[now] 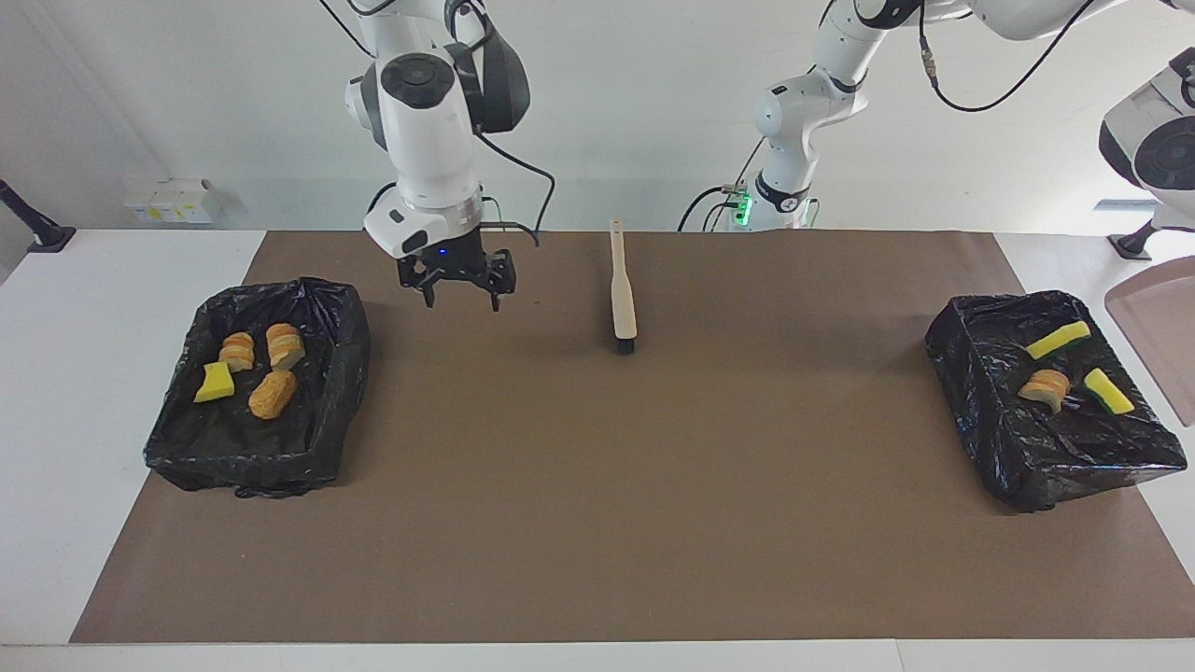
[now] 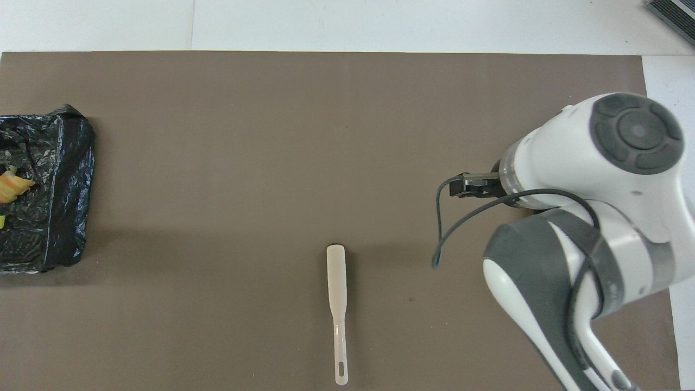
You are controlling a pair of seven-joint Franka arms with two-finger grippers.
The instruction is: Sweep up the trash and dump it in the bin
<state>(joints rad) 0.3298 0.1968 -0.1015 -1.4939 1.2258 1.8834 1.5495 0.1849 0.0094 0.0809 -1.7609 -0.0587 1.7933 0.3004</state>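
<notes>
All the trash lies in two black-bagged bins. The bin (image 1: 177, 439) at the right arm's end holds a yellow sponge chunk (image 1: 215, 384) and three bread-like lumps (image 1: 273, 394). The bin (image 1: 1027, 467) at the left arm's end holds two yellow-green sponge pieces (image 1: 1058, 339) and one bread-like lump (image 1: 1046, 387); this bin (image 2: 65, 179) also shows at the overhead view's edge. My right gripper (image 1: 459, 297) is open and empty, over the brown mat beside its bin. My left gripper is out of view.
A beige brush (image 1: 622, 299) lies on the mat midway between the bins, bristles away from the robots; it also shows in the overhead view (image 2: 336, 293). A beige dustpan (image 1: 1158, 336) shows at the frame edge beside the left arm's bin.
</notes>
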